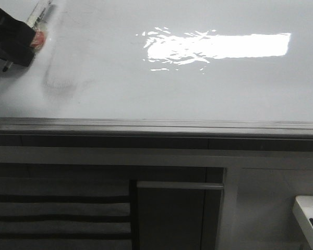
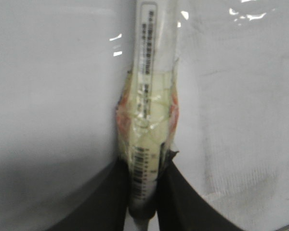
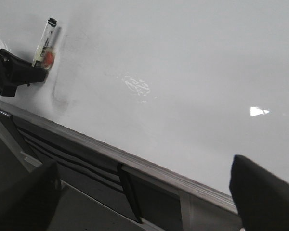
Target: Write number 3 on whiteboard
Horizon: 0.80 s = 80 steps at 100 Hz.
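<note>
The whiteboard (image 1: pixel 208 88) is glossy white and fills the upper part of the front view, with a grey metal edge (image 1: pixel 156 126) along its near side. My left gripper (image 1: pixel 31 39) is at its far left, shut on a white marker (image 1: pixel 41 10) wrapped in yellowish tape; the left wrist view shows the black fingers (image 2: pixel 183 197) clamped on the marker (image 2: pixel 149 96). The marker (image 3: pixel 45 41) and left gripper (image 3: pixel 17 74) also show in the right wrist view. My right gripper (image 3: pixel 144 185) is open and empty, off the board over its near edge. No number 3 shows.
A faint grey smudge (image 1: pixel 60 83) lies just right of and nearer than the left gripper. Bright light glare (image 1: pixel 219 47) sits mid-board. Below the board's edge are grey cabinet panels (image 1: pixel 266 203), a dark door (image 1: pixel 172 219) and a white tray (image 1: pixel 309 211) at lower right.
</note>
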### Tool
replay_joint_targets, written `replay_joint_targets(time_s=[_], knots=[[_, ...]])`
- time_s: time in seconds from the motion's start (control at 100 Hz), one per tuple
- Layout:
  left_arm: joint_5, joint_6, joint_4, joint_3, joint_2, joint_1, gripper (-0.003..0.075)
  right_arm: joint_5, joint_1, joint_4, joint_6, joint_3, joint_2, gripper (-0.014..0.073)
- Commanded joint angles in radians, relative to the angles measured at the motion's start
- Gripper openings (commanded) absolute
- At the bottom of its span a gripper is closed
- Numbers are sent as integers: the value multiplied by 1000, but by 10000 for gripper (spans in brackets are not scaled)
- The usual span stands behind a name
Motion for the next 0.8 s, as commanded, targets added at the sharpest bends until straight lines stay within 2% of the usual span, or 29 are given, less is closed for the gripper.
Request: replay_joint_targets(time_s=[0.0,0.18,0.33,0.4,0.45,0.52,0.59,0.68,0.79], knots=[[-68,1,-2,-31,-29,-9,38,-62,-8,41,-12,-36,11,638],[-42,1,-2,-34,-48,-9,-3,-46,-8,41,-12,-36,11,638],[205,35,6,-83,-111,-9,-19,39,-8,73,-12,-75,53,638],[337,105,-26,-117,-145,-9,-19,121,-8,75,-22,-114,109,638],[433,219,-68,-138,-169,-13,-19,181,-8,85,-72,-141,153,637],[578,393,-139,-165,-196,-26,-19,276,-8,131,-190,-176,214,622],[696,511,-208,-184,-214,-46,-19,355,-3,190,-295,-211,275,603],[769,576,-290,-203,-218,-87,-19,397,42,206,-368,-264,347,584],[791,601,-296,-220,-216,-161,-19,397,157,181,-432,-326,429,584]])
